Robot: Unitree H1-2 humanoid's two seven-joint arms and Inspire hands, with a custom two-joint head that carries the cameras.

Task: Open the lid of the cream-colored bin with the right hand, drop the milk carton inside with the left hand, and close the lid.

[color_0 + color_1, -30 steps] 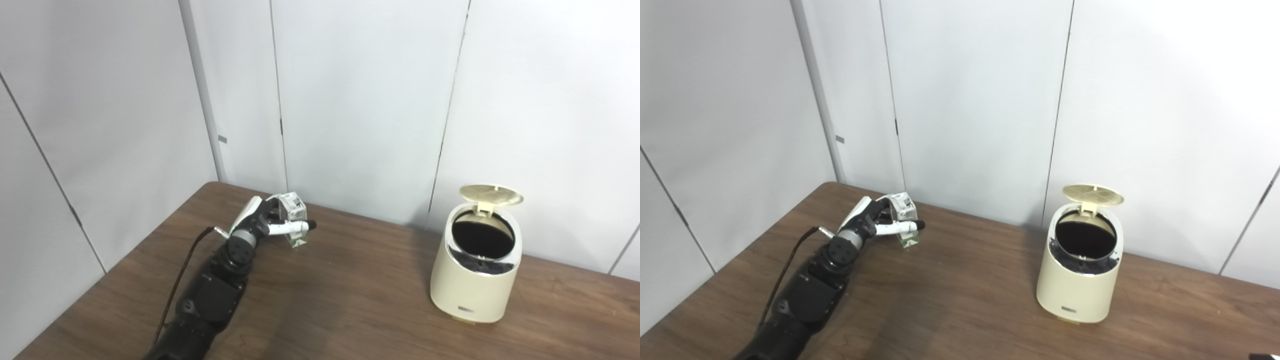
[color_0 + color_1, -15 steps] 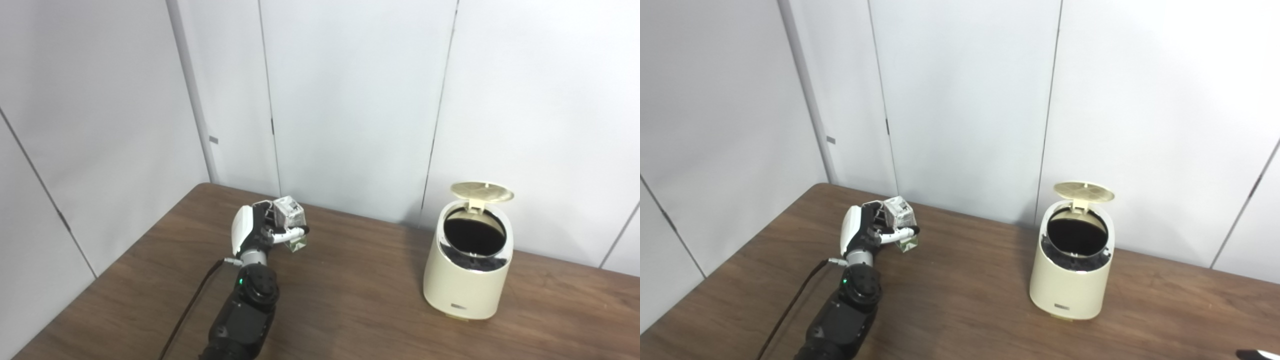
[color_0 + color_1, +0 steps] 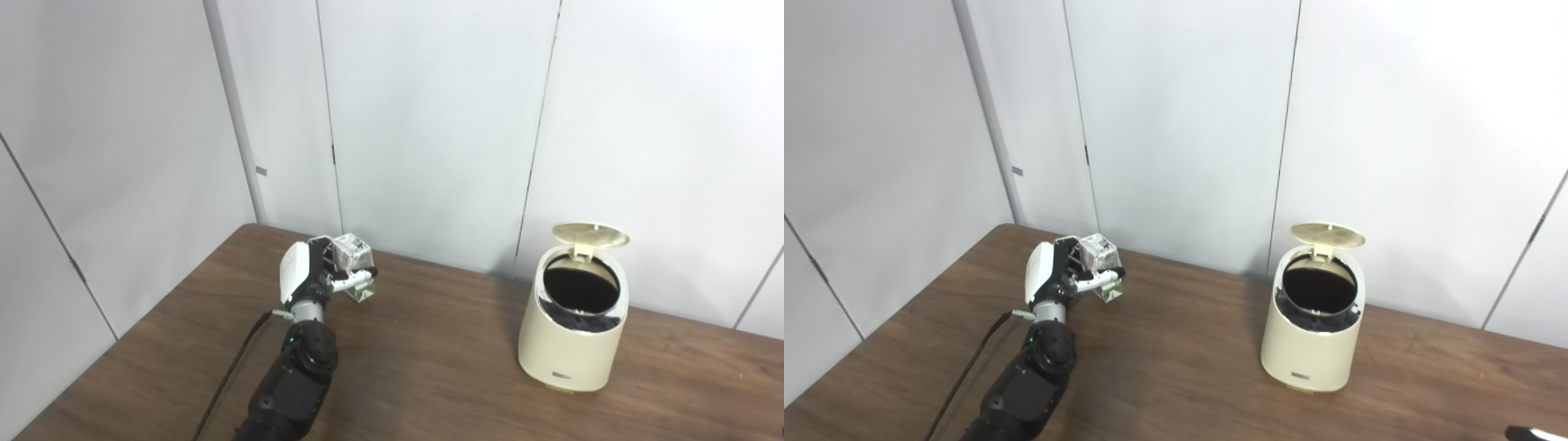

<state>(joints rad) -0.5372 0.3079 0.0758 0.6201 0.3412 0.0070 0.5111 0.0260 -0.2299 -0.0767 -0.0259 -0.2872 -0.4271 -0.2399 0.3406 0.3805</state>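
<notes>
The cream-colored bin stands on the right of the brown table. Its round lid is tipped up at the back, and the dark inside shows. My left hand is shut on the small white and green milk carton, holding it tilted a little above the table at the far left, well left of the bin. The carton also shows in the right eye view. Only a white sliver at the bottom right corner may be my right hand.
Grey wall panels close off the back and left sides of the table. Bare wood lies between the left hand and the bin. The left arm's black cable trails along the table's left part.
The camera shifted early on. My left hand has turned upright and still holds the carton a little off the table, tilted. The bin and its open lid have not moved.
</notes>
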